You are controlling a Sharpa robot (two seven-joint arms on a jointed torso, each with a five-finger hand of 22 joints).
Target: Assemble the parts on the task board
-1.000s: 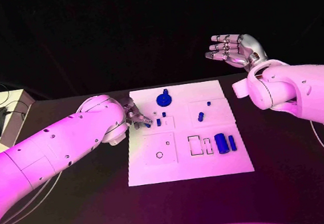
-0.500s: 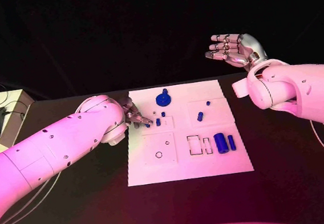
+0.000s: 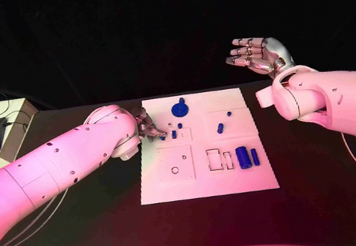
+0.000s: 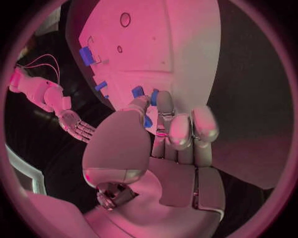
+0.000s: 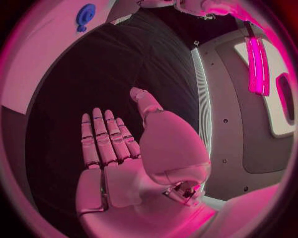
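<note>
On the black tabletop (image 3: 86, 239), centre: task board (image 3: 208, 185), a white plate lying flat and square to the robot, presumably so both arms reach it.

Left hand (image 3: 149, 127): lowered over the board's left edge, near the far corner. The left wrist view shows its fingers (image 4: 166, 106) drawn together, tips down at a small blue part (image 4: 138, 91) beside them; whether they are clamped on it cannot be told. Judged to be the working hand, picking or seating that piece.

Right hand (image 3: 257, 54): raised beyond the board's far right corner, fingers apart and lightly curled, holding nothing; likely parked clear of the work.

Blue disc with knob (image 3: 179, 108): far middle of the board.

Two blue cylinders (image 3: 247, 157): side by side at the board's right, beside outlined slots, probably awaiting placement.

Small blue pegs (image 3: 220, 128): scattered mid-board.
</note>
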